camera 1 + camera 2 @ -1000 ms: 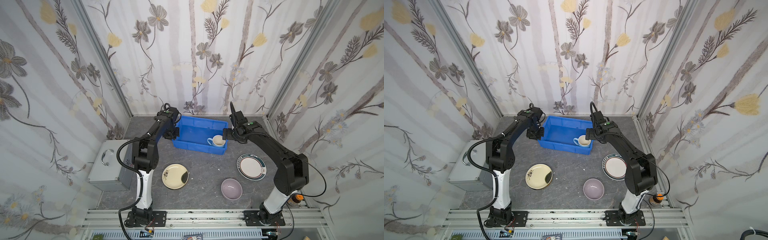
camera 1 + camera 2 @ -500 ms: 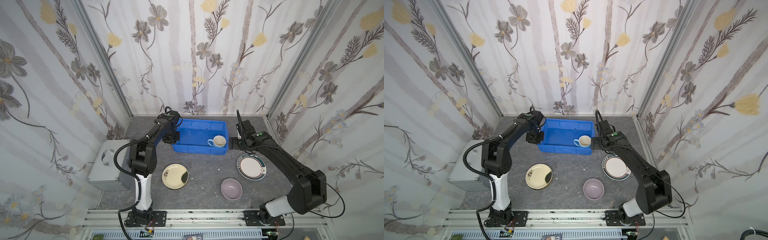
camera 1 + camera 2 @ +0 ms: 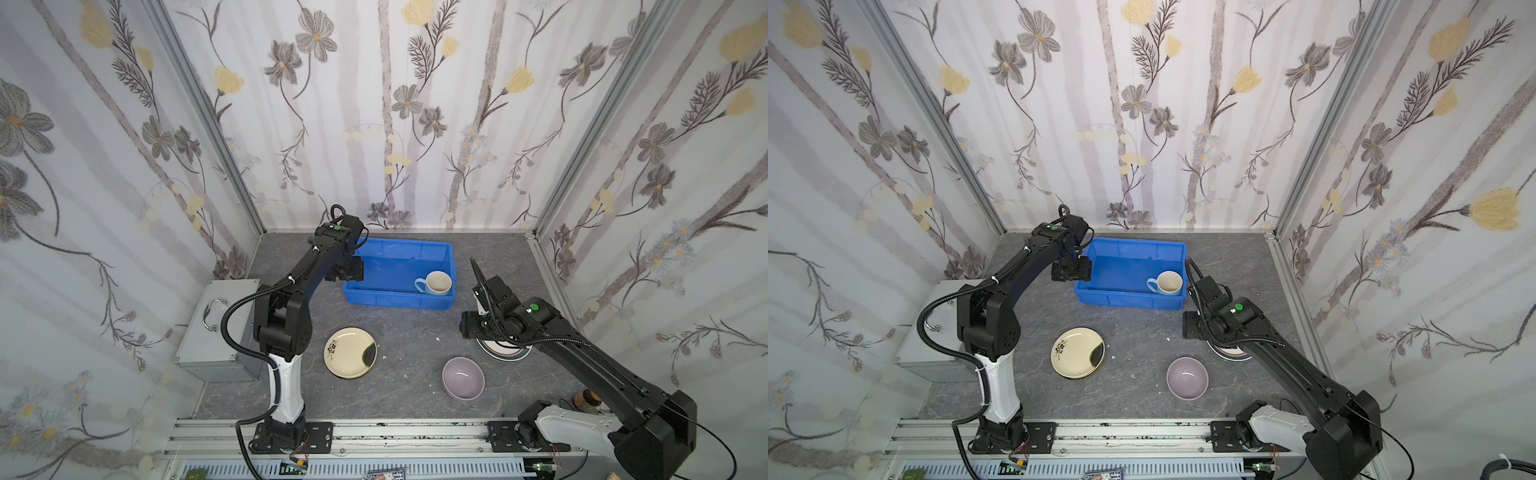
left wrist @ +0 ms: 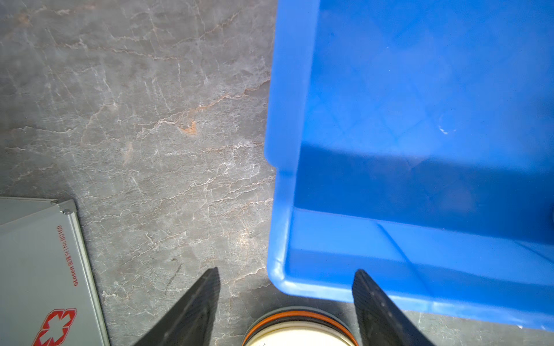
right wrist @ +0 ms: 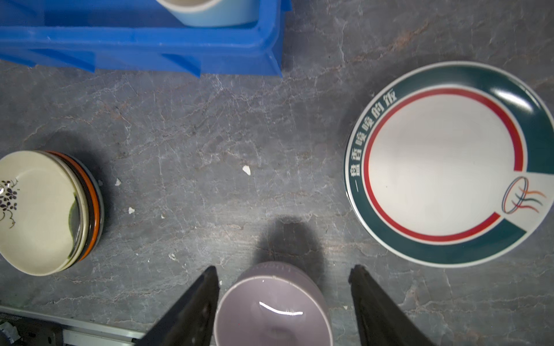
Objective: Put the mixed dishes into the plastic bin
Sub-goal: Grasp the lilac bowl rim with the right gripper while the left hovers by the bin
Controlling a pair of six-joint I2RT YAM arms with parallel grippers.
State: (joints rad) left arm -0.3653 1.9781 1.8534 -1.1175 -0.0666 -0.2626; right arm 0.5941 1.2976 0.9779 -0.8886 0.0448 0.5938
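The blue plastic bin (image 3: 397, 300) (image 3: 1127, 300) stands at the back middle, with the pale-blue mug (image 3: 436, 283) (image 5: 207, 13) upright in its right front corner. My left gripper (image 3: 347, 270) (image 4: 286, 274) hangs open over the bin's left front corner (image 4: 281, 269), holding nothing. A stack of plates, cream with a dark flower on top (image 3: 350, 352) (image 5: 39, 212), lies in front of the bin. The lilac bowl (image 3: 463, 377) (image 5: 271, 311) sits front right. My right gripper (image 3: 471, 328) (image 5: 284, 271) is open and empty, just behind the bowl. The white, dark-rimmed plate (image 3: 505, 355) (image 5: 443, 164) lies partly under that arm.
A silver metal case (image 3: 216, 328) (image 4: 39, 269) with a handle stands at the left, close to the left arm's base. Small white chips (image 5: 246, 170) lie on the grey table. Patterned walls close in three sides, and a metal rail (image 3: 374, 436) runs along the front.
The left gripper has opened at the bin's left edge. The right arm has pulled back from the bin toward the front right, over the white plate.
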